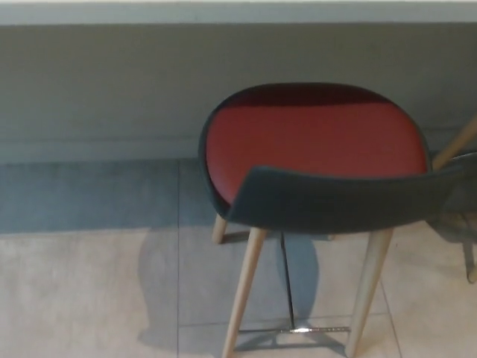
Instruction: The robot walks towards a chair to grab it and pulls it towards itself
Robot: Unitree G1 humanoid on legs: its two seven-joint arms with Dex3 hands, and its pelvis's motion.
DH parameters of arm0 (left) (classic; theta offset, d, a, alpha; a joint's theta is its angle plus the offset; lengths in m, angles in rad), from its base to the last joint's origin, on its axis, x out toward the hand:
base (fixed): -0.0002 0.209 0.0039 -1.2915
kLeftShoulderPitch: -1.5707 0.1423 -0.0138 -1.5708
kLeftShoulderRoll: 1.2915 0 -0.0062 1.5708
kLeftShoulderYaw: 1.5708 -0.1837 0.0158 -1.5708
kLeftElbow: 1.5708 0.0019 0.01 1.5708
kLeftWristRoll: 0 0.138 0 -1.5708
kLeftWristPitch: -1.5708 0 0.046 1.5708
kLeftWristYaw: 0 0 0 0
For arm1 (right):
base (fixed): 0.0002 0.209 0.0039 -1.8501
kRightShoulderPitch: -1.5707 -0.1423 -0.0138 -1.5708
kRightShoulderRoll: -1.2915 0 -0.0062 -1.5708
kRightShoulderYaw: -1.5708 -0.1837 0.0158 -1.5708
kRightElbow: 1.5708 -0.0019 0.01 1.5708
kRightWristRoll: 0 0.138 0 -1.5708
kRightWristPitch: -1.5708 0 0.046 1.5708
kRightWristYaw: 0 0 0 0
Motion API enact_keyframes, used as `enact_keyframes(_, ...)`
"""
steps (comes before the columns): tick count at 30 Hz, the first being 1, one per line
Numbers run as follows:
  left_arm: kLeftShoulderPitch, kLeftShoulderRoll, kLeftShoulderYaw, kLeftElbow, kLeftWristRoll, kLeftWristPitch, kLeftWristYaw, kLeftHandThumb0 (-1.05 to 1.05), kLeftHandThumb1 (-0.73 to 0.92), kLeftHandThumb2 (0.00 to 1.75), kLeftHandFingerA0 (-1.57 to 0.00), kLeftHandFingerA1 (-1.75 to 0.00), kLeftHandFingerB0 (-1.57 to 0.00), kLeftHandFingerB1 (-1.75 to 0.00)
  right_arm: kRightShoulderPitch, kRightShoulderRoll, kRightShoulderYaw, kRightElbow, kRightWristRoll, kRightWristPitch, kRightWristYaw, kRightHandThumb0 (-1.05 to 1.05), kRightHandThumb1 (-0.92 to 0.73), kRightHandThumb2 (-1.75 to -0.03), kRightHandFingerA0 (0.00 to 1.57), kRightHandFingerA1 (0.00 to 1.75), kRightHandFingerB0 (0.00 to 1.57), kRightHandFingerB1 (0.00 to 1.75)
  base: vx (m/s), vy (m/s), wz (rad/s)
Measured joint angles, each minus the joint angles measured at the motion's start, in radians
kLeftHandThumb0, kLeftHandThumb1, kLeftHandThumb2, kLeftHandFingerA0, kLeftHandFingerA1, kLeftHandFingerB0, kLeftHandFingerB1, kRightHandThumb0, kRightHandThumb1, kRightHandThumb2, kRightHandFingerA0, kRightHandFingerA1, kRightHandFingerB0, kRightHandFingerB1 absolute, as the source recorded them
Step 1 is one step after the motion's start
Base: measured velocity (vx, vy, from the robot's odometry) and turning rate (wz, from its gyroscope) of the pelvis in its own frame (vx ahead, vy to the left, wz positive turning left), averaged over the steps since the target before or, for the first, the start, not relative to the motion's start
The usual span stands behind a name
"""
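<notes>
A chair (pixel 313 149) with a red seat, a dark curved backrest (pixel 343 201) and light wooden legs (pixel 244 294) stands right of centre in the head view, its back turned toward me. A thin metal footrest bar (pixel 294 329) joins the front legs low down. Neither of my hands shows in the frame.
A grey wall or counter face (pixel 112 82) runs behind the chair, with a pale ledge along the top edge. Wooden legs of another piece of furniture (pixel 455 145) show at the right edge. The floor is light tile (pixel 74 298) with a darker strip by the wall.
</notes>
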Motion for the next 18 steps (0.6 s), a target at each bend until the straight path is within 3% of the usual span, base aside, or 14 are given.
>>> enact_keyframes(1,0.000,0.000,-0.001,0.008,0.000,0.000,0.000,-0.65,0.49,0.80,-0.33,-0.48,-0.21,-0.41,0.002,-0.001,0.000,0.002,0.000,-0.001,0.000,-0.82,-0.53,-0.93,0.07,0.43,0.00,0.15,0.17,-0.114,0.16)
enact_keyframes(2,0.000,-0.004,-0.002,0.012,0.000,0.000,0.000,-0.60,0.60,0.59,-0.39,-0.36,-0.26,-0.30,0.001,-0.003,-0.001,0.005,0.000,-0.001,0.000,-0.86,-0.55,-0.94,0.10,0.44,0.00,0.12,0.17,-0.130,-1.39)
enact_keyframes(3,-0.004,-0.003,-0.004,0.016,0.001,-0.001,0.000,-0.60,0.60,0.59,-0.39,-0.36,-0.26,-0.30,0.004,-0.005,0.000,0.002,-0.001,-0.009,0.002,-0.86,-0.55,-0.94,0.10,0.44,0.00,0.12,0.18,-0.136,0.29)
enact_keyframes(4,-0.010,-0.004,-0.007,0.022,0.001,-0.002,0.000,-0.66,0.50,0.80,-0.32,-0.47,-0.20,-0.41,0.004,-0.014,-0.002,0.002,-0.001,-0.010,0.001,-0.87,-0.55,-0.94,0.09,0.42,0.00,0.12,0.17,-0.135,-0.01)
enact_keyframes(5,-0.016,-0.004,-0.010,0.029,0.001,-0.007,0.000,-0.66,0.50,0.81,-0.30,-0.46,-0.19,-0.40,0.004,-0.020,-0.004,0.001,-0.001,-0.011,0.001,-0.82,-0.67,-0.61,0.10,0.37,0.00,0.12,0.17,-0.127,-0.10)
enact_keyframes(6,-0.021,-0.004,-0.015,0.032,0.003,-0.012,0.000,-0.66,0.50,0.81,-0.30,-0.46,-0.19,-0.40,0.004,-0.023,-0.006,-0.001,-0.001,-0.012,0.001,-0.82,-0.67,-0.61,0.10,0.37,0.00,0.12,0.09,-0.086,-0.03)
enact_keyframes(7,-0.024,-0.004,-0.022,0.030,0.004,-0.018,0.000,-0.66,0.51,0.81,-0.29,-0.46,-0.18,-0.40,0.005,-0.026,-0.006,-0.002,-0.001,-0.012,0.002,-0.83,-0.51,-0.93,0.06,0.35,0.00,0.15,0.06,-0.030,-0.10)
enact_keyframes(8,-0.027,-0.004,-0.030,0.026,0.008,-0.023,0.000,-0.68,0.50,0.81,-0.29,-0.46,-0.18,-0.40,0.005,-0.028,-0.007,-0.004,0.000,-0.013,0.005,-0.82,-0.51,-0.76,0.08,0.34,0.00,0.09,0.00,0.000,0.00)
enact_keyframes(9,-0.032,-0.003,-0.039,0.018,0.011,-0.031,0.000,-0.68,0.50,0.81,-0.29,-0.46,-0.18,-0.40,0.005,-0.029,-0.008,-0.004,0.001,-0.014,0.007,-0.82,-0.51,-0.76,0.08,0.34,0.00,0.09,0.06,0.044,-0.10)
enact_keyframes(10,-0.038,-0.003,-0.044,0.012,0.013,-0.037,0.000,-0.69,0.49,0.81,-0.29,-0.45,-0.19,-0.41,0.004,-0.030,-0.009,-0.004,0.001,-0.015,0.009,-0.80,-0.65,-0.62,0.07,0.34,0.00,0.09,0.07,0.070,-0.13)
enact_keyframes(11,-0.045,-0.002,-0.050,-0.009,0.014,-0.045,0.000,-0.69,0.50,0.81,-0.28,-0.44,-0.19,-0.41,0.003,-0.032,-0.009,-0.004,0.002,-0.017,0.012,-0.94,-0.57,-0.93,0.09,0.25,0.00,0.04,0.07,0.114,-0.12)
enact_keyframes(18,-0.075,0.016,-0.058,-0.196,0.014,-0.059,-0.006,-0.67,0.48,0.82,-0.28,-0.47,-0.18,-0.41,-0.006,-0.036,-0.012,-0.041,0.006,-0.033,0.030,-0.84,-0.51,-0.91,0.07,0.28,0.00,0.11,0.05,0.229,-0.07)
